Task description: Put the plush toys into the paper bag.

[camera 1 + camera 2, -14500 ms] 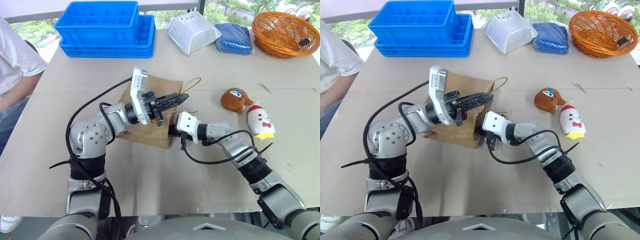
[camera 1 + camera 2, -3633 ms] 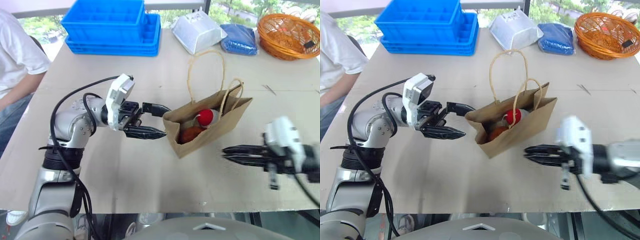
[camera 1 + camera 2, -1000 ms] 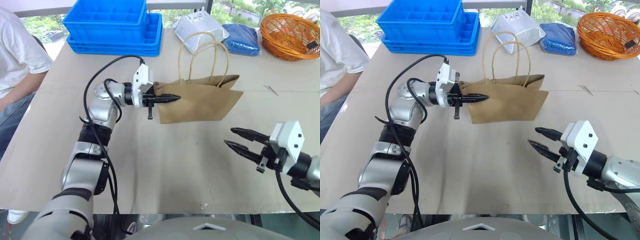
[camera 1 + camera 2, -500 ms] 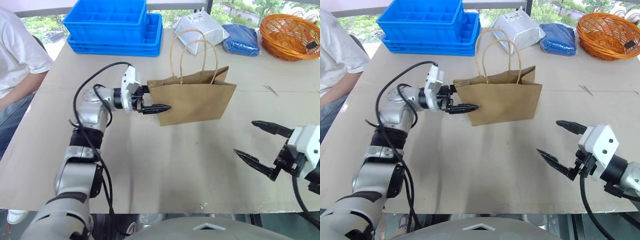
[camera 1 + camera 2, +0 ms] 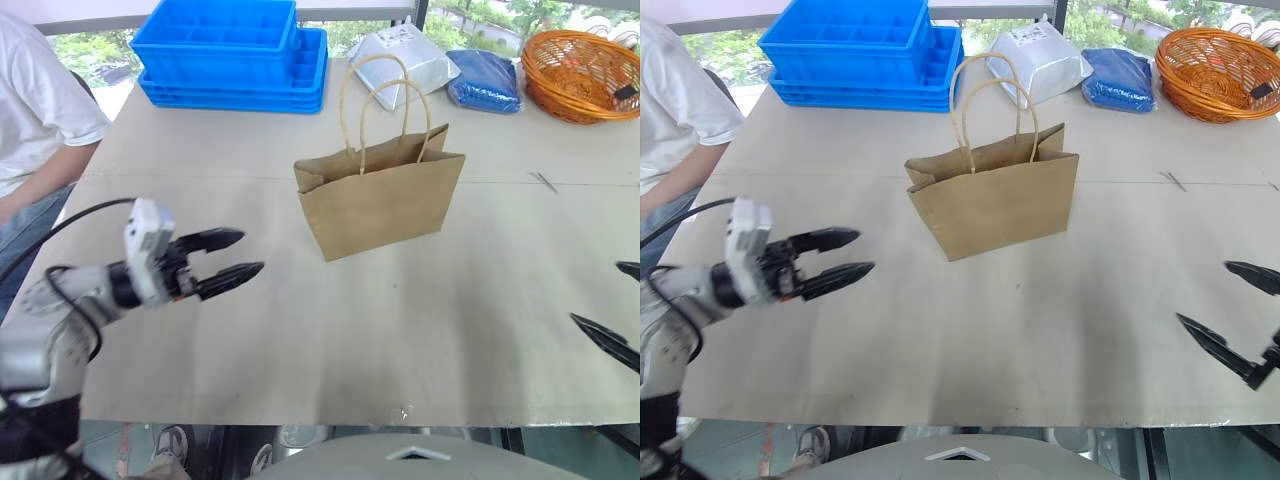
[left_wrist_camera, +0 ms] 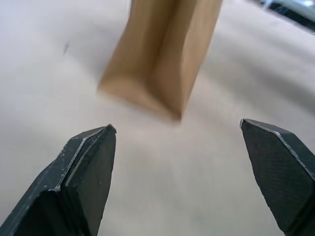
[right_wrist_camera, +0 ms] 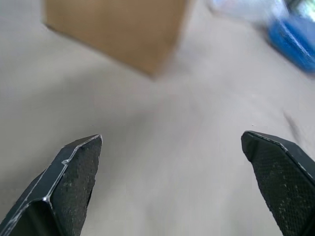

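Bag (image 5: 380, 200) is standing upright alone between both spread pincers, left (image 5: 230, 256) and right (image 5: 1230, 310), which are backing away empty, suggesting packing is finishing.

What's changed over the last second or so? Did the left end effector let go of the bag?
Yes. The left end effector, shut on the paper bag's left edge a second ago, has opened and drawn back toward the robot's left. The right end effector opened wider and withdrew toward the table's right edge. The bag now stands upright, untouched. The blue crates and orange basket are unchanged.
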{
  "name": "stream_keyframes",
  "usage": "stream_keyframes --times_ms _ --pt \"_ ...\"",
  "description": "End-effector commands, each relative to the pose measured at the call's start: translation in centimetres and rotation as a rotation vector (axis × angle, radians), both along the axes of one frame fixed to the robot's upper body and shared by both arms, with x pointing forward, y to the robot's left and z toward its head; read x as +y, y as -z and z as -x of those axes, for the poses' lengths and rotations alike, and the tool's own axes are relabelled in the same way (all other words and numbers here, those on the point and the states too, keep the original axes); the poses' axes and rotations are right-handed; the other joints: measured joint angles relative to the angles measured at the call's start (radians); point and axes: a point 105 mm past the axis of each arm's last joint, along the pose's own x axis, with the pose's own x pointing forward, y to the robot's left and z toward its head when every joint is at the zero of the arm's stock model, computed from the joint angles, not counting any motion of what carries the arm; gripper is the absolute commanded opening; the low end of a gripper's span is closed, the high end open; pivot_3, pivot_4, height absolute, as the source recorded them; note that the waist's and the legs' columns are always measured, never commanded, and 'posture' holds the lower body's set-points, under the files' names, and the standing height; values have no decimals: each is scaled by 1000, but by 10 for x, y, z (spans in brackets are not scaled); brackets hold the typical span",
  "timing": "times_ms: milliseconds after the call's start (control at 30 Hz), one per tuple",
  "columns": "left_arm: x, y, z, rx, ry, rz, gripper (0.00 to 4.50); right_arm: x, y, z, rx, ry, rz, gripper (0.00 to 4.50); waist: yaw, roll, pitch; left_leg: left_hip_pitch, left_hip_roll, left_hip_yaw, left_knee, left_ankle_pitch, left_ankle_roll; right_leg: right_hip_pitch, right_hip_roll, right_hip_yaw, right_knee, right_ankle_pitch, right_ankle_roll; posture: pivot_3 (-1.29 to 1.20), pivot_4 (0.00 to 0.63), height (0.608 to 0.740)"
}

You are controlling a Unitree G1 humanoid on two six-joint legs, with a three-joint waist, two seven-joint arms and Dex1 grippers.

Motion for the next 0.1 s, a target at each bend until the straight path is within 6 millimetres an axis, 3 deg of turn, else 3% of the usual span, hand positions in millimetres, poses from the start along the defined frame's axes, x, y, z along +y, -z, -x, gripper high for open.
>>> stream_keyframes --times_ms 33,100 --pt "9 -18 8 -53 -33 -13 4394 -5 -10 4 -49 -23 51 4500 0 0 0 0 0 0 0 0 0 0 0 0 0 0 0 0 150 740" --pt "12 -12 10 -49 -44 -26 4394 -6 -11 1 -51 -30 48 4500 0 1 0 1 1 1 0 0 0 1 1 -1 0 0 0 0 150 740"
